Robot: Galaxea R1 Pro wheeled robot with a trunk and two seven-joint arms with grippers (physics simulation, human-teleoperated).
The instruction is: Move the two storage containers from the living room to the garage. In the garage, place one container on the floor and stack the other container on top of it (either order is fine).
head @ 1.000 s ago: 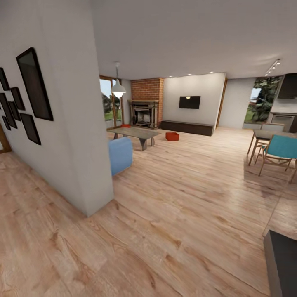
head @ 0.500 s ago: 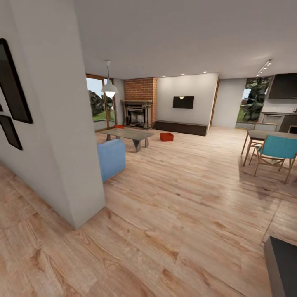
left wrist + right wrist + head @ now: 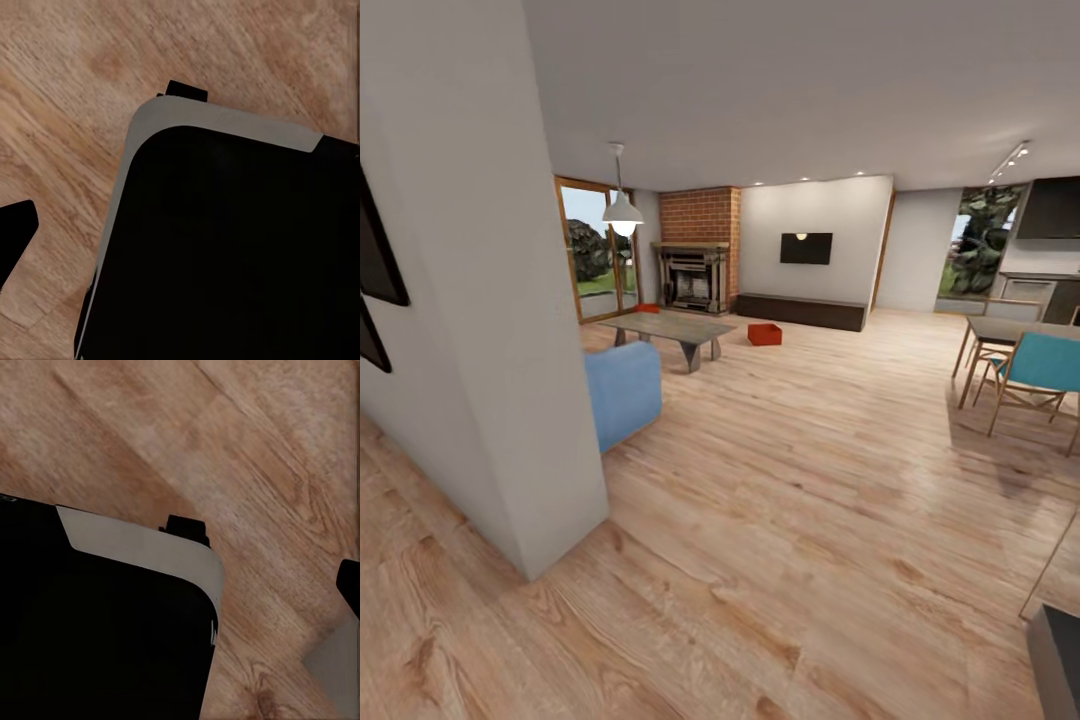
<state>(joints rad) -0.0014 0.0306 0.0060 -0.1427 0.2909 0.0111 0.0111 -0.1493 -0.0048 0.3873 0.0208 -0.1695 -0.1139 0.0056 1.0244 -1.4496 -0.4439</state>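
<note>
Far across the living room's pale plank floor (image 3: 790, 480), one red-orange storage container (image 3: 764, 334) sits in front of the long low dark cabinet (image 3: 800, 311). The second storage container (image 3: 648, 308) peeks out beyond the coffee table, near the brick fireplace (image 3: 695, 275). Both wrist views look down at wood planks and my own black, grey-edged base (image 3: 225, 240) (image 3: 97, 630). A single dark fingertip (image 3: 16, 229) juts in at the left wrist view's edge, and another fingertip (image 3: 350, 585) at the right wrist view's edge. Nothing is held, and neither jaw opening can be judged.
A white wall corner (image 3: 510, 350) with black frames stands close on the left. Behind it are a blue armchair (image 3: 622, 392) and a grey coffee table (image 3: 670, 328). A dining table with a teal chair (image 3: 1045, 365) stands at the right. Open floor runs between them.
The whole head view has shifted: my camera has advanced and turned, so the wall corner looms nearer and its frames slide off to the left. The containers have stayed put.
</note>
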